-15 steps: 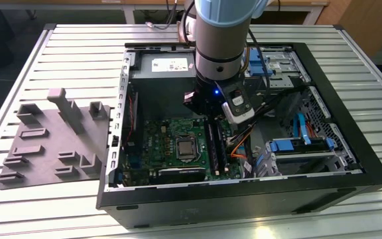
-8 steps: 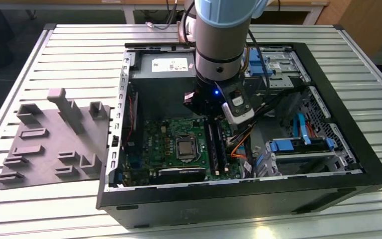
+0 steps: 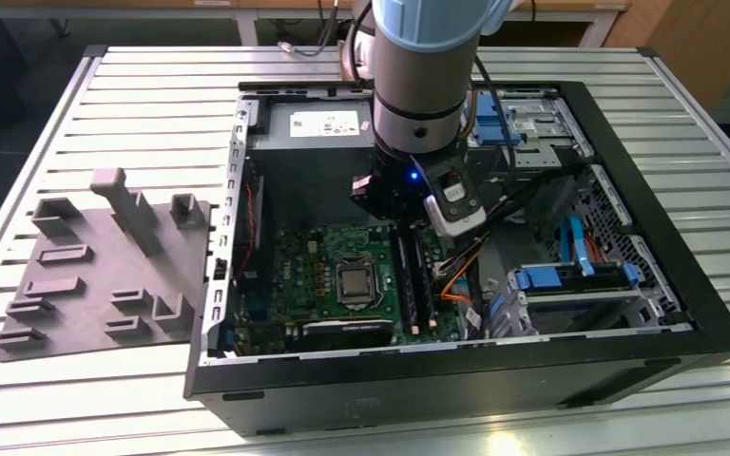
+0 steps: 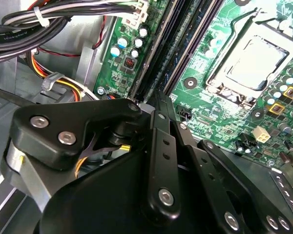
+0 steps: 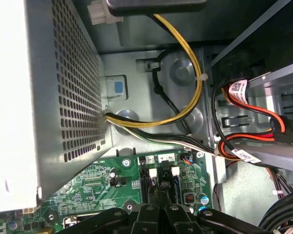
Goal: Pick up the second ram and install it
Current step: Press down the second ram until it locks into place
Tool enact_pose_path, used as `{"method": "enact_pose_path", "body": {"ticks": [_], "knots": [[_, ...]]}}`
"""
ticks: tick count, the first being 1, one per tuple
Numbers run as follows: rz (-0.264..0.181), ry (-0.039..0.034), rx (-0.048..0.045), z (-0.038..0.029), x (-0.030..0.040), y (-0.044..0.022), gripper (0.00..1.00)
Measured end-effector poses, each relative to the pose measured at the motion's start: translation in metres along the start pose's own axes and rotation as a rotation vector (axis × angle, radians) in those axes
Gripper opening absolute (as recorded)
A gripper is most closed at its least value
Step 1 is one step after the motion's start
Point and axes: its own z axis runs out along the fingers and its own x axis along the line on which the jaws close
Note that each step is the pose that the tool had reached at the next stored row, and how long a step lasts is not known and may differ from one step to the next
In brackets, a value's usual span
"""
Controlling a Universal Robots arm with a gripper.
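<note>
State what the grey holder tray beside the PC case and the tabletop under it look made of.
Grey holder tray: apparently matte moulded or printed plastic, uniform dull grey with no glare, blocky raised posts. Tabletop: likely aluminium profile, pale silvery slats with parallel grooves and a soft sheen.

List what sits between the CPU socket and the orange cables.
In the exterior view, the long black memory slots run side by side between the CPU socket and the orange cables.
</note>
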Motion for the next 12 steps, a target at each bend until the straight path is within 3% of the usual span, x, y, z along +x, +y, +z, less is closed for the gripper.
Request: {"method": "enact_pose_path", "body": {"ticks": [12], "knots": [[0.000,0.0003,0.0013,-0.0124,-0.0006,0.0007,0.11]]}}
